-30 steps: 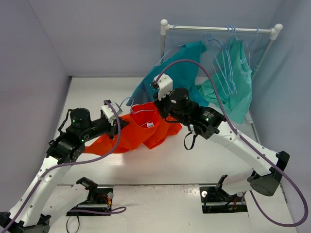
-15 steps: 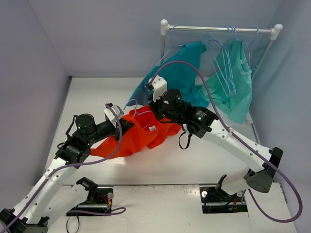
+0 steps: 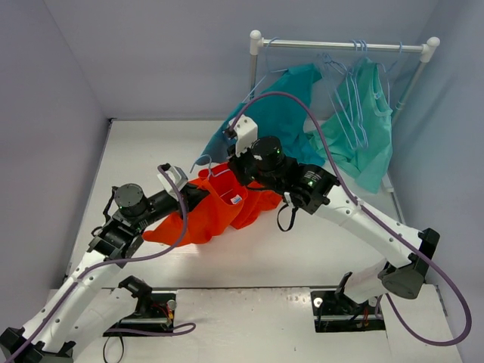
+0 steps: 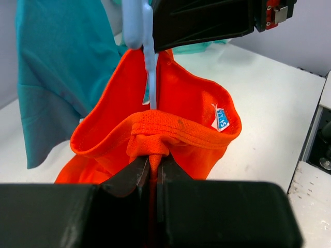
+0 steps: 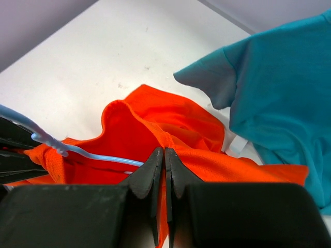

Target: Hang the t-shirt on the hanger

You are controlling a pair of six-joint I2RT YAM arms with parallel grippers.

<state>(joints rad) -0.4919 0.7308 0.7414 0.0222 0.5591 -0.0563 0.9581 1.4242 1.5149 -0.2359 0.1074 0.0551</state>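
The orange-red t-shirt (image 3: 219,208) is held up off the table between both arms, its neck stretched open. My left gripper (image 4: 153,161) is shut on the collar hem of the t-shirt (image 4: 181,103), near the white-blue label. My right gripper (image 5: 165,153) is shut on the opposite edge of the t-shirt (image 5: 170,124). The pale blue hanger (image 4: 149,77) hangs into the neck opening; its arm also shows in the right wrist view (image 5: 88,152) inside the shirt. In the top view the hanger's hook (image 3: 203,161) sticks up at the shirt's top left.
A white rack (image 3: 344,47) at the back right holds several spare hangers (image 3: 344,91), a teal-blue shirt (image 3: 280,113) and a lighter green-teal garment (image 3: 370,128). The teal-blue shirt hangs close behind the t-shirt. Grey walls enclose the table (image 3: 151,151).
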